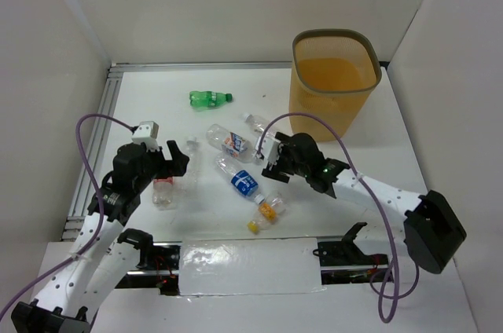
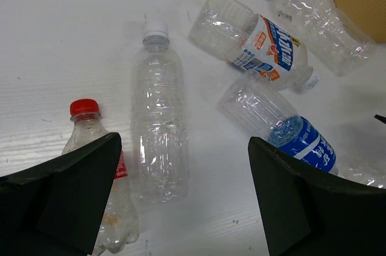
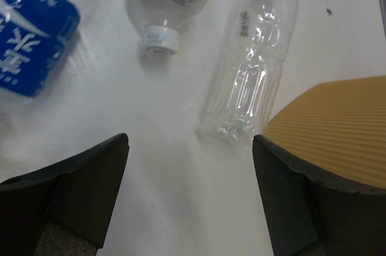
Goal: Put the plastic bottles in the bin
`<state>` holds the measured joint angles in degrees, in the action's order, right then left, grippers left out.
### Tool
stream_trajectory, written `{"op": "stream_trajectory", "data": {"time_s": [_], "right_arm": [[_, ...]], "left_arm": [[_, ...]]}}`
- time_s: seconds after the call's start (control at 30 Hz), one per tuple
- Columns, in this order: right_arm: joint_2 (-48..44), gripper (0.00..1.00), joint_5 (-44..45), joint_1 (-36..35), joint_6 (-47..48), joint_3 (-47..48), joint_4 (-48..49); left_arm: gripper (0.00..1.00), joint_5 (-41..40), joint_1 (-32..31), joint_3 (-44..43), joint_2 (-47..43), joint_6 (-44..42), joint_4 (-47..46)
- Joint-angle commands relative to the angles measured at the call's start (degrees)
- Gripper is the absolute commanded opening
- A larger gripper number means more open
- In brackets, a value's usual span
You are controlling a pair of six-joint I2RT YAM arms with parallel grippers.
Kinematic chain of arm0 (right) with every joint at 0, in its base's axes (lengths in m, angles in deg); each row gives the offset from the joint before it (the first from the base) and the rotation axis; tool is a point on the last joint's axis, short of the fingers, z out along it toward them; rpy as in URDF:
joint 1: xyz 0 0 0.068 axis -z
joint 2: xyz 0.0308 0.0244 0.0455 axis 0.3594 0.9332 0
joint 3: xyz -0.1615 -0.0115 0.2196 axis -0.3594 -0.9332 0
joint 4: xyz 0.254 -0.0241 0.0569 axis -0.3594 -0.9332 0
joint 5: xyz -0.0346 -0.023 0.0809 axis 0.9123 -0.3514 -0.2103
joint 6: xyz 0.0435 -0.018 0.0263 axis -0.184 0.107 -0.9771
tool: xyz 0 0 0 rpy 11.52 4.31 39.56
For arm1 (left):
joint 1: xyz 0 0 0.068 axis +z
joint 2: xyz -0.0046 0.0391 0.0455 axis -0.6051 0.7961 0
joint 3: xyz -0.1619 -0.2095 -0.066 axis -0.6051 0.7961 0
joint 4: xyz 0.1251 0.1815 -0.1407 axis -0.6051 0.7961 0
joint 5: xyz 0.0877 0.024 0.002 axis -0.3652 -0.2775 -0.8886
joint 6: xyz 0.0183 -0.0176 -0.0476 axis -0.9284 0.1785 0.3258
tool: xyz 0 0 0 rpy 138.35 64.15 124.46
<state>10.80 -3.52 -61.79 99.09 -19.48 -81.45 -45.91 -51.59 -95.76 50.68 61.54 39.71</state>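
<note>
Several plastic bottles lie on the white table. In the top view there are a green bottle [image 1: 210, 98], an orange-white labelled bottle [image 1: 230, 141], a clear bottle [image 1: 255, 123], a blue-labelled bottle [image 1: 240, 180], a yellow-capped bottle [image 1: 267, 211] and a red-labelled bottle [image 1: 163, 190]. The orange-tan bin [image 1: 334, 82] stands upright at the back right. My left gripper [image 1: 174, 162] is open and empty above the red-capped bottle [image 2: 96, 177] and a clear white-capped bottle [image 2: 158, 129]. My right gripper [image 1: 266, 159] is open and empty, just short of the clear bottle [image 3: 253, 69] beside the bin's wall [image 3: 338, 123].
A metal rail [image 1: 98, 137] runs along the table's left edge, and white walls close in the sides and back. A strip of clear tape [image 1: 247, 266] covers the near edge between the arm bases. A purple cable [image 1: 314, 125] loops over the right arm.
</note>
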Motion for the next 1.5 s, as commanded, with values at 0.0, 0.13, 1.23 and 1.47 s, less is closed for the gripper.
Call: {"op": "stream_trajectory", "data": {"time_s": [0.0,0.13,1.23,1.47], "right_arm": [[4.4,0.90,5.4,-0.6,-1.6,7.3,5.8],[10.8,0.97,5.4,-0.6,-2.9,12.3,4.7],[40.7,0.93,-5.2,9.7,-5.7,35.8,-11.6],[41.4,0.79,-5.8,10.2,-6.3,36.0,-12.9]], "left_arm": [[0.99,-0.1,-0.4,-1.3,-0.2,-1.3,-1.4],[0.99,-0.1,-0.4,-1.3,0.4,-1.3,-1.4],[0.99,0.4,-0.9,-1.3,1.0,-1.8,-1.4],[0.99,0.4,-0.9,-1.3,1.0,-1.8,-1.4]]}}
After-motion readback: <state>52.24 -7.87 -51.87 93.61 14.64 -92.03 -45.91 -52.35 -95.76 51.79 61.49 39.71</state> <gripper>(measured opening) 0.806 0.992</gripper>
